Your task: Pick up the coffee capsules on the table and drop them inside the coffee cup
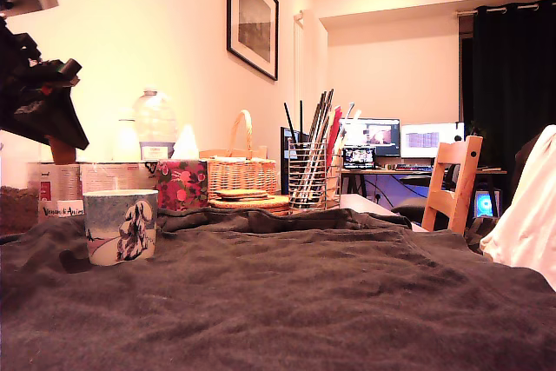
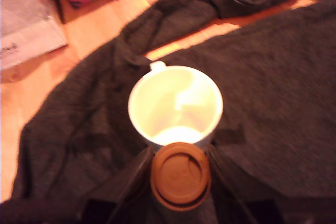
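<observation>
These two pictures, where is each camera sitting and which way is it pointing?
Exterior view: low, near table height, looking across the dark cloth toward the room; the arm's hand hangs at the exterior view's left, above the coffee cup.
Wrist view: on the arm, looking down at a slant into the coffee cup; the hand holds an orange capsule at the cup's edge.
Shared: the cup, the cloth, the red floral container and the hand.

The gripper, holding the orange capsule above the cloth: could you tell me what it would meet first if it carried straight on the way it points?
Probably the coffee cup: the gripper holds the orange capsule by its near rim, though depth is unclear.
</observation>
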Controlling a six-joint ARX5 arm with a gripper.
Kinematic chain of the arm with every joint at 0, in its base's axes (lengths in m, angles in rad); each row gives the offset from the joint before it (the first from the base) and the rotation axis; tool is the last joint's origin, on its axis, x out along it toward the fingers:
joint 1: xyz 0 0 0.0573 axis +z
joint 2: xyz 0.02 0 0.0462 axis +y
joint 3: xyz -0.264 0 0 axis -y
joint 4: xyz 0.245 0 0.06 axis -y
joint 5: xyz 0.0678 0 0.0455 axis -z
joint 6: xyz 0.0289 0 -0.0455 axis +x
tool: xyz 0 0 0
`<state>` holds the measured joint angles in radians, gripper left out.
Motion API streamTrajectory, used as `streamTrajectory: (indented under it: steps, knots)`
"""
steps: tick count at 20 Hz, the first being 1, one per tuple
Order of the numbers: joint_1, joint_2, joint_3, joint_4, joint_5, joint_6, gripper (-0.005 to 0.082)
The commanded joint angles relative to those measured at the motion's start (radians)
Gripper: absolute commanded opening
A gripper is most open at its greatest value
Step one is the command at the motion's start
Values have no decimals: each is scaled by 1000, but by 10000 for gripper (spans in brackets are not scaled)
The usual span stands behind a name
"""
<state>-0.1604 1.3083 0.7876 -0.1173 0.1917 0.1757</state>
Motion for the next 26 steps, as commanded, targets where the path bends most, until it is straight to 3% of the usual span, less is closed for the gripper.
streamTrajectory:
  steps: [1, 10, 12, 13, 19, 26]
  knots:
    - [12, -12, 2, 34, 2, 8, 125]
    - [24, -5, 2, 158, 10, -10, 125]
    - [24, 17, 2, 206, 20, -26, 125]
    - [24, 32, 2, 227, 29, -65, 125]
    - [20, 158, 2, 372, 89, -124, 125]
    - [13, 240, 85, 299, 104, -124, 125]
